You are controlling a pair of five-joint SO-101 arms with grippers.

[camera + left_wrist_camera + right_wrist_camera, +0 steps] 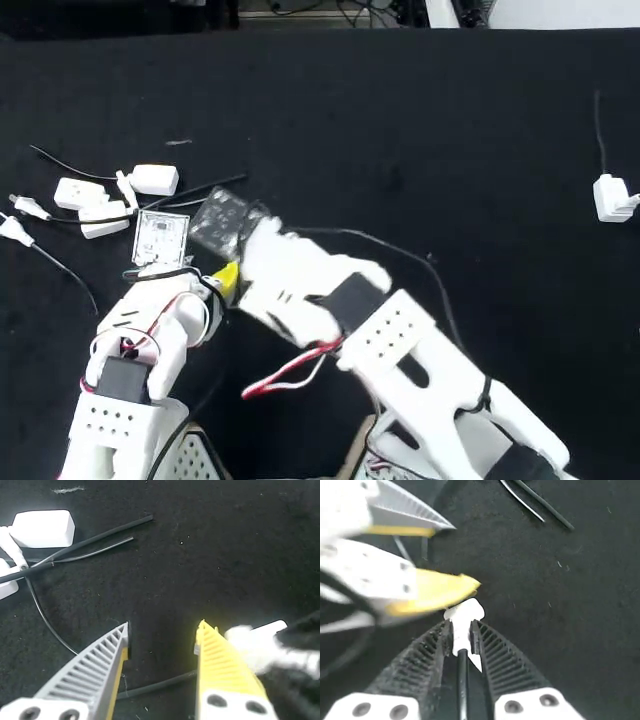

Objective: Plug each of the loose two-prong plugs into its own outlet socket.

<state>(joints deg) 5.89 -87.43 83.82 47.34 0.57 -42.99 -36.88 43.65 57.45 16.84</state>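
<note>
My right gripper (461, 627) is pinched onto a small white plug (464, 611), pads on its two sides. The black cord (462, 680) runs back between the fingers. In the high view that puts the plug left of centre, under the right arm's wrist. My left gripper (164, 630) is part open with nothing in it, and its yellow finger (437, 594) is just beside the plug's front end. I can't make out the prongs from here. I'd judge the plug light and rigid, with a smooth plastic shell that could twist in the pads if the cord tugs. So the hold belongs on the body's broad faces, never on the cord or the thin prongs. The cord looks springy enough to steer the plug off line. The white blocks (155, 180) that I take for the sockets cluster in the upper left of the high view, among thin cables (62, 268). They look light too and may skid under a push, so I'd want the free gripper bracing one. Another white adapter (610, 197) lies at the far right, well apart.
</note>
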